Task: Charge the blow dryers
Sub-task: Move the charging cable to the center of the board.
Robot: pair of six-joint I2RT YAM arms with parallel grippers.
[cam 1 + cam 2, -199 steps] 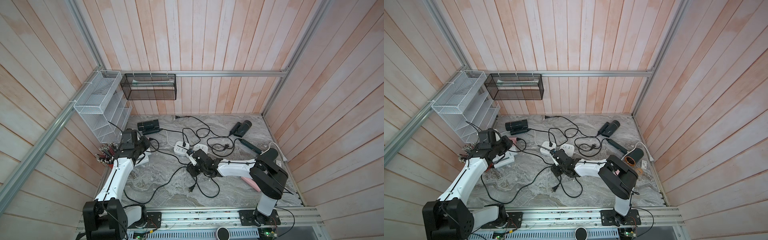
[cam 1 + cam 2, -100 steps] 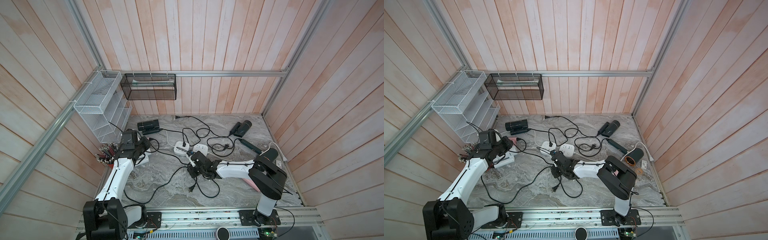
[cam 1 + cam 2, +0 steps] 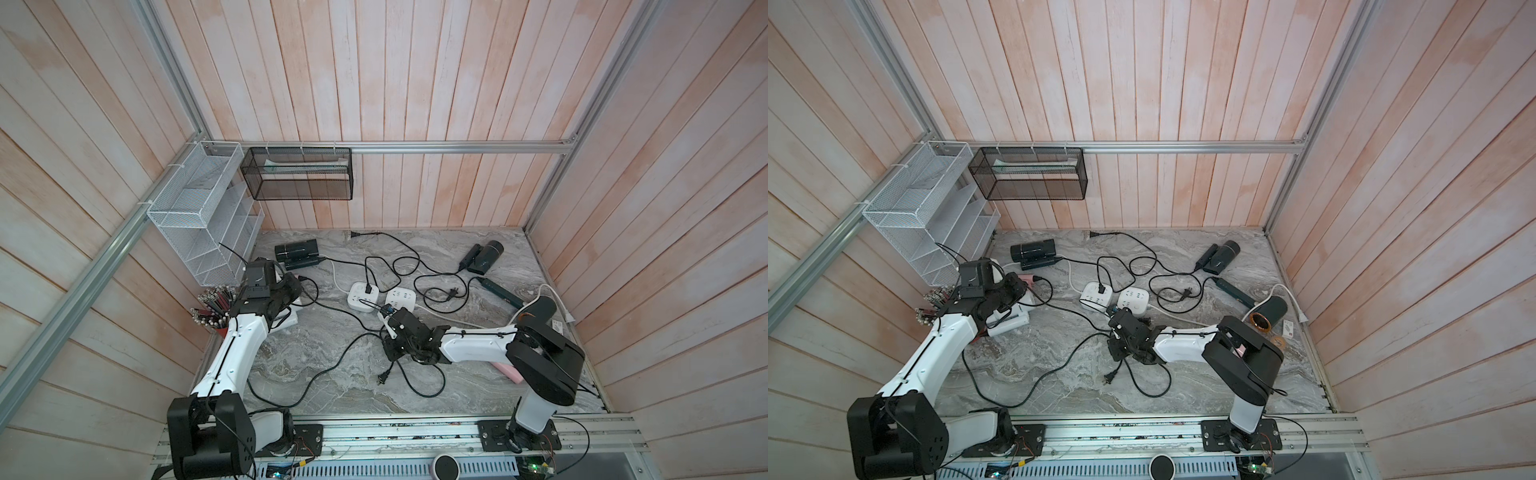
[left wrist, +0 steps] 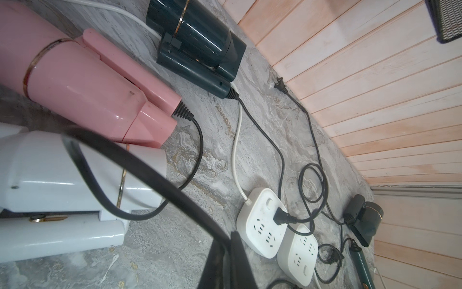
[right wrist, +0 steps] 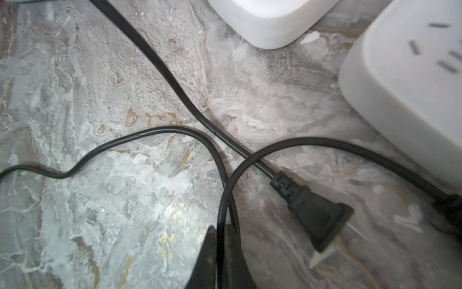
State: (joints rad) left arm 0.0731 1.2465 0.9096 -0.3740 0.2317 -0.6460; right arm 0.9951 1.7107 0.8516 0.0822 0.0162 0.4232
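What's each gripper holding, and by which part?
The left gripper pinches a black cord, the right gripper a looped black cord, both mid-length.

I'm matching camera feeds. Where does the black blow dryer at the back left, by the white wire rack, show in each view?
Top view: black blow dryer at the back left, by the wire rack.
Top view: the same spot.
Left wrist: just beyond the pink dryer, here.
Right wrist: not in it.
Landmark: the white power strip with a plug in it, seen in those three.
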